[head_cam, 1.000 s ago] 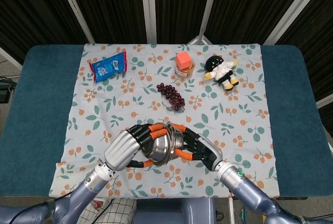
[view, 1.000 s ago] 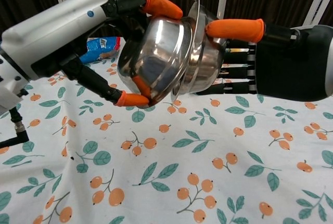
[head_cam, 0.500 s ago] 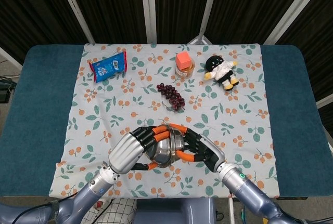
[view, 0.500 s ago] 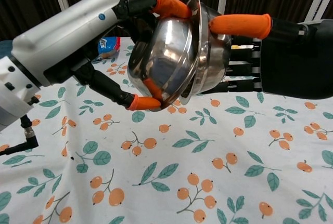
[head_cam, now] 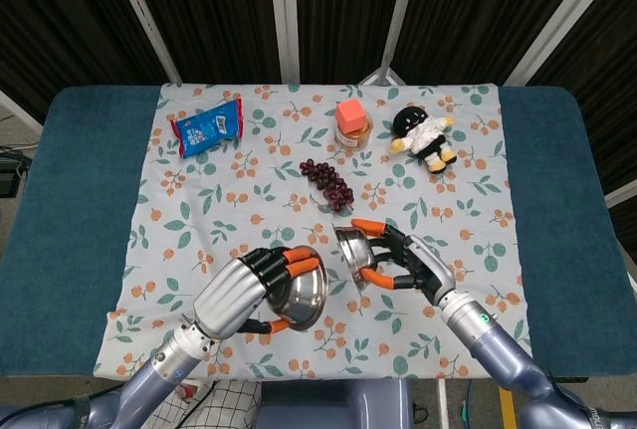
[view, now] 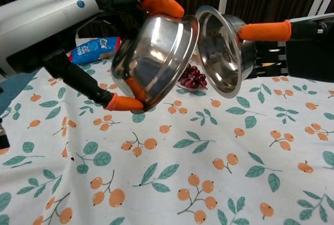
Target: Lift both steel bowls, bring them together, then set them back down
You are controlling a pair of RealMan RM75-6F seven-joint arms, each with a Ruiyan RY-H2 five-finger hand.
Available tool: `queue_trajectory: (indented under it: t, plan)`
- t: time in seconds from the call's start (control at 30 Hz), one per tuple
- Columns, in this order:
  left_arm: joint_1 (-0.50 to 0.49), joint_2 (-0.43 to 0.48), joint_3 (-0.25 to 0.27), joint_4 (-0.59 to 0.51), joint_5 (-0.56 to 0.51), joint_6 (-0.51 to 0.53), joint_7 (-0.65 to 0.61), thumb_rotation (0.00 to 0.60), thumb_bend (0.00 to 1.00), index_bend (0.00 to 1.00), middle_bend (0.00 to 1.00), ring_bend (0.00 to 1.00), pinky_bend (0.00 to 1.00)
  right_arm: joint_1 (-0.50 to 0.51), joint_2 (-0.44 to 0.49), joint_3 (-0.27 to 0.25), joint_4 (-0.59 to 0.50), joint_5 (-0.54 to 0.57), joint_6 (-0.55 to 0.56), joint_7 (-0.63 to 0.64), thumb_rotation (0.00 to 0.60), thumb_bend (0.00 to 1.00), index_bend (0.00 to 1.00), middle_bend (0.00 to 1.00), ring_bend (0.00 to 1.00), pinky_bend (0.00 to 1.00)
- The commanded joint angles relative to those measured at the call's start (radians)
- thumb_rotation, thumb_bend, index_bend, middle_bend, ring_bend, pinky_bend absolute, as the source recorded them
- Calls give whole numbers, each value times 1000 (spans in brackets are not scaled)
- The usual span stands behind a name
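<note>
Steel bowls point(view: 151, 60): two, one per hand point(head_cam: 234, 295).

On the table point(head_cam: 70, 210) lies a cloth point(head_cam: 468, 210). Along its far side sit a snack packet point(head_cam: 208, 127) at left, a block on a jar point(head_cam: 350, 121) in the middle, and a doll point(head_cam: 425, 136) at right. Grapes point(head_cam: 328, 183) lie just near of the jar. At the near edge, the left hand point(head_cam: 239, 292) holds one bowl point(head_cam: 302, 294) above the cloth, left of the second bowl point(head_cam: 353, 250) in the right hand point(head_cam: 410, 266); the two are slightly apart.
</note>
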Motion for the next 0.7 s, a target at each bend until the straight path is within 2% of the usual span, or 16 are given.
queue_trajectory:
  t: [0.03,0.1,0.2,0.33,0.47,0.53,0.63,0.7]
  plan:
    - [20,88,20,-87,-77,-46,77,600,389,400,546,440,618,-6,-59,-84,150,-157,190,-343,600,467,973,881,943,1000]
    - [25,126,30,-118,-131,-78,139,600,389,395,540,435,609,-6,-95,-126,216,-219,251,-488,600,467,973,881,943,1000]
    - [27,157,49,-130,-187,-116,234,600,384,387,527,420,580,-11,-148,-176,309,-302,319,-634,600,468,973,881,943,1000]
    - [31,145,59,-93,-242,-137,312,600,380,386,524,410,531,-16,-244,-249,471,-434,405,-780,600,466,962,879,918,1000]
    - [25,111,52,-26,-337,-168,377,600,378,379,519,401,522,-5,-332,-316,640,-522,418,-916,600,467,890,835,855,1000]
    - [18,86,44,12,-357,-169,410,600,371,375,513,390,493,-5,-377,-326,690,-537,438,-916,600,467,880,827,846,1000]
    - [14,56,38,65,-369,-157,463,600,357,373,502,374,413,1,-402,-332,707,-528,429,-864,600,466,854,803,828,997]
    - [14,44,35,78,-378,-153,478,600,337,369,485,358,349,5,-404,-334,709,-525,423,-846,600,467,794,755,793,975]
